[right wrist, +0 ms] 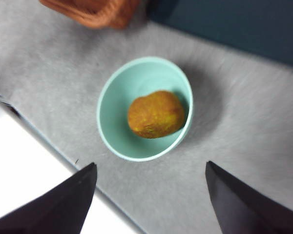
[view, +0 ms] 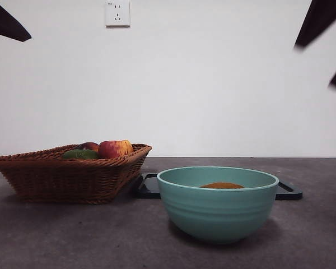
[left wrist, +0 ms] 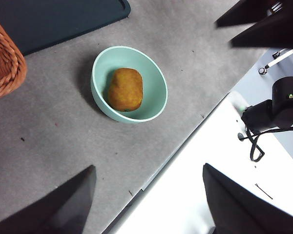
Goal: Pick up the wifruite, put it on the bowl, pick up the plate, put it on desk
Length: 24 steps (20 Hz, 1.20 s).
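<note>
Front view shows the wifruite (view: 222,185) inside the bowl (view: 217,210) — both claws spread, empty; next, the dark plate (view: 148,188).

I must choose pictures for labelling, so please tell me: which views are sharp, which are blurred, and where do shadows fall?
Front view: sharp, with a soft shadow on the desk under the bowl. Left wrist view: sharp; the wifruite shows clear skin, and the bowl's shadow lies beside it. Right wrist view: blurred overall, with smeared edges on the wicker basket and the dark tray.
</note>
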Motion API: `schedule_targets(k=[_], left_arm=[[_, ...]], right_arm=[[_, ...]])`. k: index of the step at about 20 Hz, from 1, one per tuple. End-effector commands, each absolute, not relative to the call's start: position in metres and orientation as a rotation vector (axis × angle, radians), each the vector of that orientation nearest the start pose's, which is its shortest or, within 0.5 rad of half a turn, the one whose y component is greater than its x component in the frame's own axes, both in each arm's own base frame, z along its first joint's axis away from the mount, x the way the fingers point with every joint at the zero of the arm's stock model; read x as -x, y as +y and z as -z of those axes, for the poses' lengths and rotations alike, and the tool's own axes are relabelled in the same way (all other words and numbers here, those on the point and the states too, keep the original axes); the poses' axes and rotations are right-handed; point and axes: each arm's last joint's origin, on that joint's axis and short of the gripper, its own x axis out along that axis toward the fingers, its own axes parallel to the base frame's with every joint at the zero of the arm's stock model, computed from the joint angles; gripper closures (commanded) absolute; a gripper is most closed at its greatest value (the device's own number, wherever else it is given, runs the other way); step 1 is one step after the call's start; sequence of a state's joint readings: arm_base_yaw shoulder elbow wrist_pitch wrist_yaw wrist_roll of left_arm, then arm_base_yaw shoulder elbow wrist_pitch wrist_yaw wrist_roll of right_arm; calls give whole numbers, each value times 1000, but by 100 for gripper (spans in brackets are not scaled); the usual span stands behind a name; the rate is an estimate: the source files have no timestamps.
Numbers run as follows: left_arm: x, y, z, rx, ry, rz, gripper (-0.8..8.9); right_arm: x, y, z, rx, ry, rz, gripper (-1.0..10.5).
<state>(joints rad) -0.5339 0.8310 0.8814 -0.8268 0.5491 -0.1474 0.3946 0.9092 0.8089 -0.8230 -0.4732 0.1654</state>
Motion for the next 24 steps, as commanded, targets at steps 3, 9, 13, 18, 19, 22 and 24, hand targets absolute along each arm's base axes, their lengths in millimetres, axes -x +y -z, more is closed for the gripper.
schedule_targets(k=[3,9,13,18,19,22,24], left_arm=[[-122,-91,-309,122,868,981,470],[-122,-91,-309,122,868,981,470],[-122,-91,-309,122,869,981,470],[-122,-91,-309,122,869,981,470],[-122,-91,-309,122,869,981,470],[-122,-91,-309,122,869,981,470],[-122,-91,-309,122,869,981,470]], right_arm=[[-156,93,-248,-223,1039,-657,633],[-171,116,-225,-138,1049,-584,649],[-184,133,-208,-80,1046,-544,746],[-196,148,-186,-28,1059,-497,810],[-198,149,-183,-24,1067,-494,822],[-201,151,-177,-20,1080,-489,853],[-201,152,-176,-19,1078,-493,928]])
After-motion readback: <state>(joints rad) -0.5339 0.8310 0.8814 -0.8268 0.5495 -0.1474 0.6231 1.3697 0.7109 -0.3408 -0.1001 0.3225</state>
